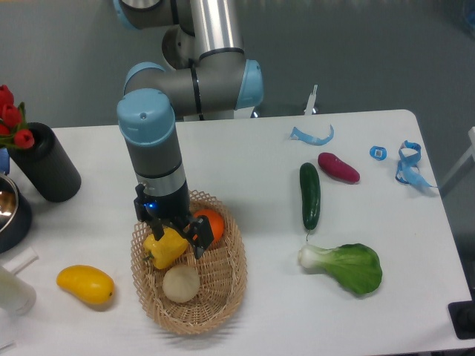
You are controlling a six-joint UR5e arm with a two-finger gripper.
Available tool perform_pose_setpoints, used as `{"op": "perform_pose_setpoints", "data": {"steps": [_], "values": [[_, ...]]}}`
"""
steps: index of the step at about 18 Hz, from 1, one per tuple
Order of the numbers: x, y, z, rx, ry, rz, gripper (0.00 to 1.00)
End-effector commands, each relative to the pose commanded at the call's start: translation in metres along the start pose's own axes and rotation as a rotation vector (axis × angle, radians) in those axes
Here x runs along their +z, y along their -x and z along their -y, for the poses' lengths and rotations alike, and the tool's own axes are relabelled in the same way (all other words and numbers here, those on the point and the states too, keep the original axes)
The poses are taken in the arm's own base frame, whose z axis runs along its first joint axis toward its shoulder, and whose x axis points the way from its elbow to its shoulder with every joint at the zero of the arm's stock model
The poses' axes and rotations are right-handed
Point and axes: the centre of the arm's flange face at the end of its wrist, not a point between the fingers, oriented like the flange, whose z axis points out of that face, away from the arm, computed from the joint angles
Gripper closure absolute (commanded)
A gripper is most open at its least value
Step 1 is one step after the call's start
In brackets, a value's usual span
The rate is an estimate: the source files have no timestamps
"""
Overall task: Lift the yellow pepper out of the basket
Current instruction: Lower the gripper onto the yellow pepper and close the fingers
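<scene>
Camera view, tool: the tool [172, 239] hung down at a slant from the arm [157, 159] into the basket; its dark fingers [198, 241] stood apart, one either side of the yellow pepper, the near one between pepper and orange; whether they pressed on the pepper could not be told

Camera view, yellow pepper: the yellow pepper [165, 248] lay in the far left part of the basket, partly hidden by the tool; the orange [211, 222] sat just beside it toward the far right rim; the pale round ball [180, 283] lay just nearer the front edge of the table

Camera view, basket: the basket [223, 285] stood on the table [252, 311] toward its front edge, left of centre

Camera view, left side of table: a yellow mango-like fruit [85, 285] lay near the front left corner, apart from the basket; a black cylinder [46, 163] with red tulips [10, 119] stood at the left edge

Camera view, right side of table: a cucumber [309, 195] lay lengthwise right of centre; a bok choy [345, 267] lay nearer the front edge; a purple sweet potato [338, 167] lay beyond the cucumber; blue tape scraps [312, 136] lay near the far right corner
</scene>
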Motion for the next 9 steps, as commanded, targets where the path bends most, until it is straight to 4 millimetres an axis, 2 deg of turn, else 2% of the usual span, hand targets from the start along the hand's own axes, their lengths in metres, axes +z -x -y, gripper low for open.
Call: {"op": "perform_pose_setpoints", "data": {"steps": [3,9], "values": [[0.014,-0.005,-0.005,0.126,0.011,-0.028,0.00],[0.040,-0.026,-0.027,0.207,0.002,-0.126,0.00]]}}
